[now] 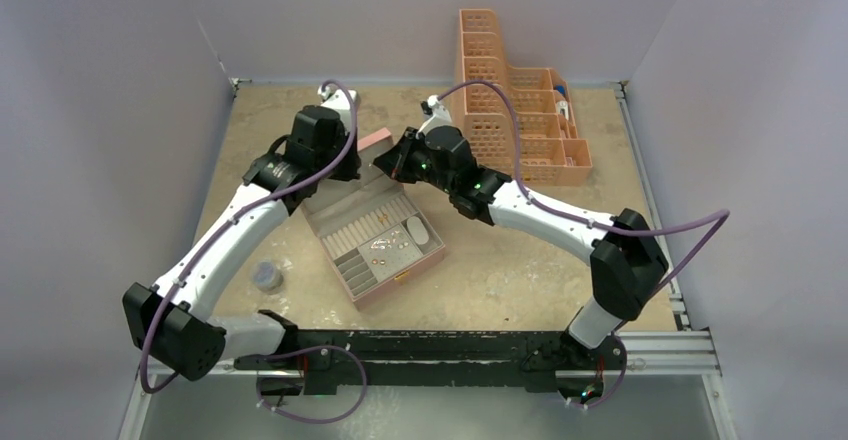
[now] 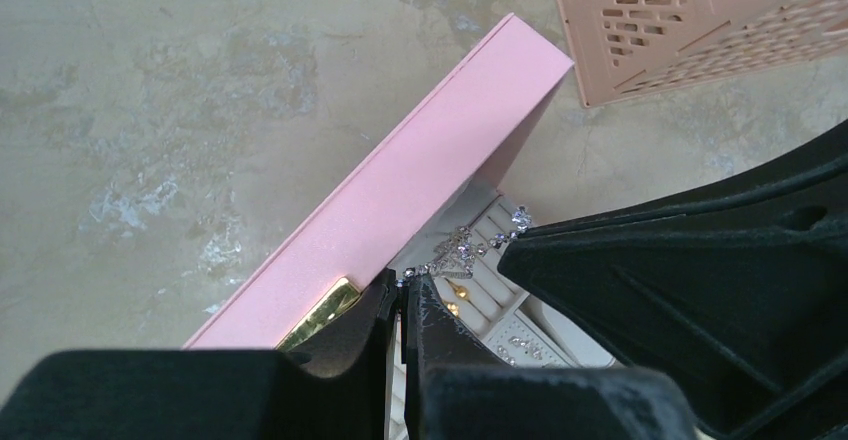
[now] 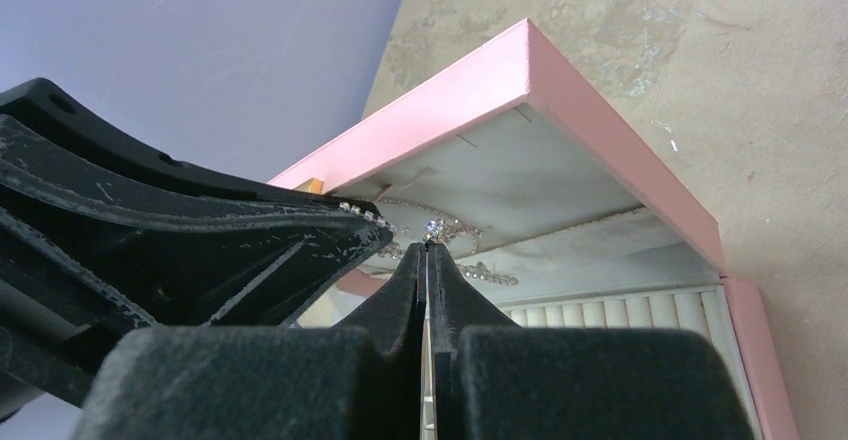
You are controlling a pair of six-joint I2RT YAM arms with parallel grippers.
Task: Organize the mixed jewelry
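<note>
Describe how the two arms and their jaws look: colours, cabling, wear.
The left arm and right arm both have white link shells and bulky black joint housings. A purple cable loops along each. Small green lights glow near the right wrist. The left gripper and right gripper are matte black, their tapered jaws scuffed whitish.

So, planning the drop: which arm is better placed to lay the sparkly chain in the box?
Probably right: right tool pinches the chain over the tray; left tool crowds the lid's edge.

Soft, even overhead light is falling on the table (image 1: pixel 500 280), casting faint shadows; wrist-view foregrounds are looking blurred.
</note>
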